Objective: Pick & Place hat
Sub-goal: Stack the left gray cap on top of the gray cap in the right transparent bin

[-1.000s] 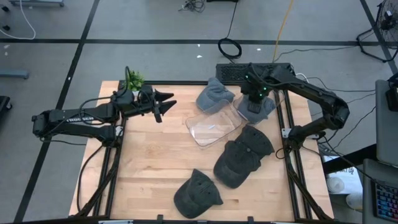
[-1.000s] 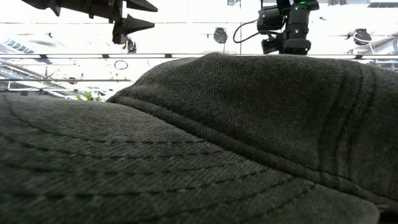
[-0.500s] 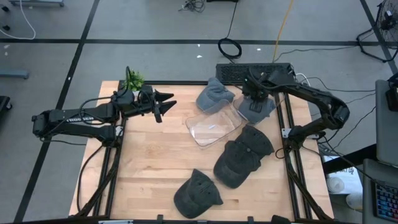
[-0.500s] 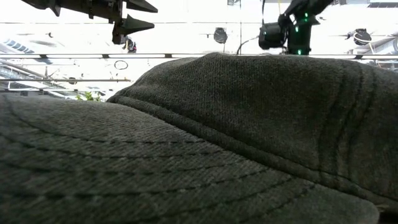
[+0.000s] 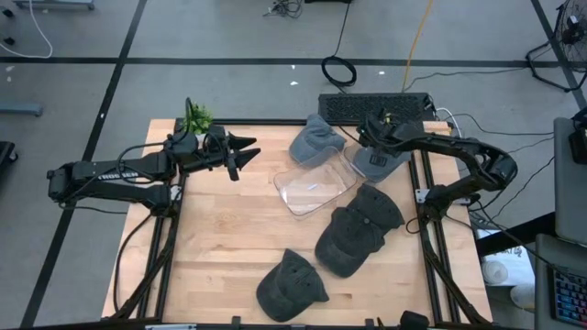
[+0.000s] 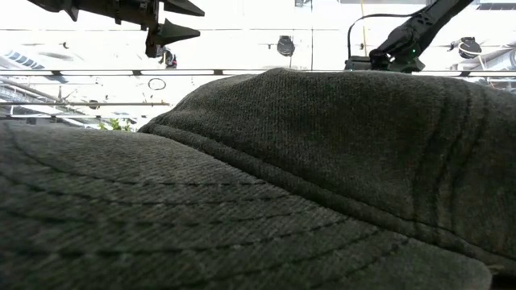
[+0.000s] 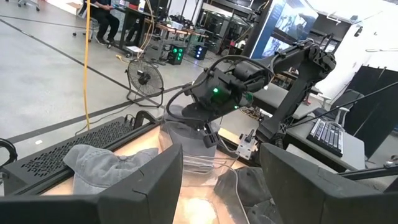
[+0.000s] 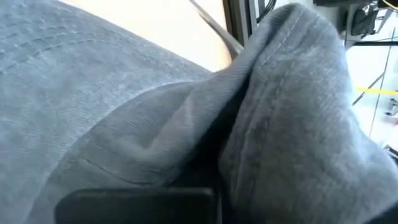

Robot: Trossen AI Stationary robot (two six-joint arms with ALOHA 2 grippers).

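Several hats lie on the wooden table (image 5: pixel 220 247). Two are light grey, at the far edge: one hat (image 5: pixel 315 142) and another at the far right corner (image 5: pixel 383 161). My right gripper (image 5: pixel 367 142) is down low at that corner hat, whose folded cloth (image 8: pixel 155 112) fills the right wrist view. Three dark grey hats (image 5: pixel 347 243) lie toward the near right. The nearest of them (image 6: pixel 282 185) blocks most of the low view. My left gripper (image 5: pixel 248 149) hovers open above the table's far left, touching nothing.
A clear plastic container (image 5: pixel 312 188) sits between the light grey hats and the dark ones. A small green plant (image 5: pixel 197 117) stands at the far left corner. A black grille box (image 5: pixel 367 104) lies beyond the far edge. Bare wood spans the table's left and middle.
My right arm has swung toward the far edge and dropped, tipping its gripper down to the light grey hat at the far right corner. In the low view it has sunk behind the dark hat. The hats have stayed in place.
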